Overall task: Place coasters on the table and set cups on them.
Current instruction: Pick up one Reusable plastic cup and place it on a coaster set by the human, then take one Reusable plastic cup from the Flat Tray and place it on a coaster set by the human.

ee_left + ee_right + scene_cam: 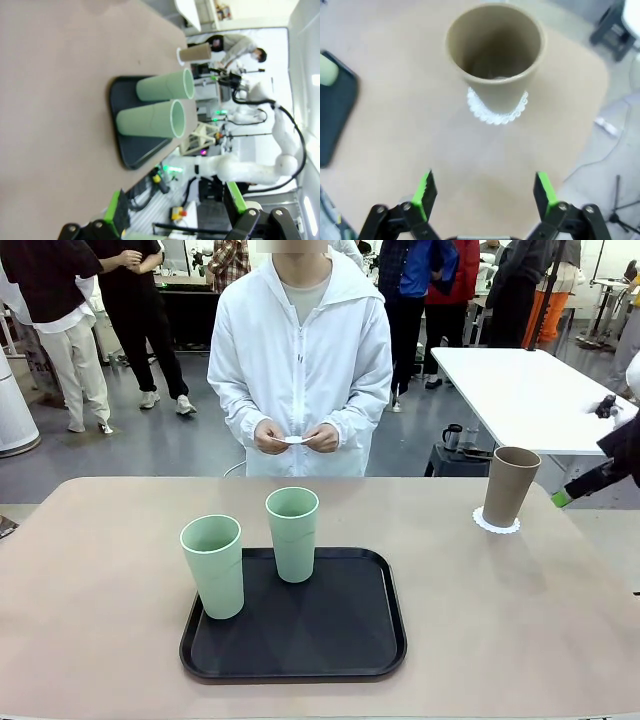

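Right wrist view: my spread gripper (485, 189) sits near the brown cup (495, 97); any forward bump could topple it.

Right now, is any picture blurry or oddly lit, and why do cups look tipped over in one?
Front view: sharp, evenly lit, only soft shadows beside the green cups on the tray. Left wrist view: camera rolled sideways, so upright cups look tipped; background washed out bright. Right wrist view: slightly soft, the brown cup and coaster a little blurred.
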You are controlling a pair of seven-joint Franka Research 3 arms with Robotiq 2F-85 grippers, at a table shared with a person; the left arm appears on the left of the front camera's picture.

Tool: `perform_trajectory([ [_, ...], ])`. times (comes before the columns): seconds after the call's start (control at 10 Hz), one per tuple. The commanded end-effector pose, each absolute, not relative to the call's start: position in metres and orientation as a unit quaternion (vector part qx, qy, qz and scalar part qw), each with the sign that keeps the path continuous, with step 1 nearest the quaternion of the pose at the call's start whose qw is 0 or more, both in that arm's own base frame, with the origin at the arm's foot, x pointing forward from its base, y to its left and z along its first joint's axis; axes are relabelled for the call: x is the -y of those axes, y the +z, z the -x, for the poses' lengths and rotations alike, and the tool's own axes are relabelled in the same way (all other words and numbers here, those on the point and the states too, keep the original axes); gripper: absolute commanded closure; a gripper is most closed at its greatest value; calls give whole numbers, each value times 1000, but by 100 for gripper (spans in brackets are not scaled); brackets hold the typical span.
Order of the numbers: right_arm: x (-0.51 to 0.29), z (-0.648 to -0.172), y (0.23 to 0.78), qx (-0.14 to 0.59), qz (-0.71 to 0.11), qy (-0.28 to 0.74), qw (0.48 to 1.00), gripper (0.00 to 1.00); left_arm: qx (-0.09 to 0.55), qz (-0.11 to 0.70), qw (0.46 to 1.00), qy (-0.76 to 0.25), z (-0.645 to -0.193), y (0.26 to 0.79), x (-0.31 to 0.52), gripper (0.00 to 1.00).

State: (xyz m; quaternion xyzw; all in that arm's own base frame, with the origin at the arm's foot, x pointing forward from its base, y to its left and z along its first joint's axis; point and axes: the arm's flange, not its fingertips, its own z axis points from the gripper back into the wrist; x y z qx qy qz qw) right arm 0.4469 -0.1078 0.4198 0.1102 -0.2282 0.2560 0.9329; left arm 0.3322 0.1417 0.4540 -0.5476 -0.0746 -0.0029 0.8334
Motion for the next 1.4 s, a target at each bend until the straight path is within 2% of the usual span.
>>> perform_trajectory([
  [0.0, 71, -423, 472, 196, -95, 253, 943, 0, 79, 552, 830, -4, -332, 455, -141, 0],
  [0.2, 39, -402, 516, 212, -86, 257, 939, 0, 79, 552, 830, -4, -332, 455, -141, 0],
  [0.4, 18, -392, 540, 203, -59, 218, 953, 0, 79, 552, 830, -4, -332, 455, -141, 0],
  [0.6, 16, -396, 541, 176, -40, 178, 967, 0, 79, 552, 830, -4, -332, 455, -141, 0],
  [0.7, 17, -388, 545, 216, -63, 224, 948, 0, 79, 552, 830, -4, -332, 455, -141, 0],
  [1.3, 17, -388, 545, 216, -63, 224, 948, 0, 79, 552, 830, -4, -332, 455, -141, 0],
])
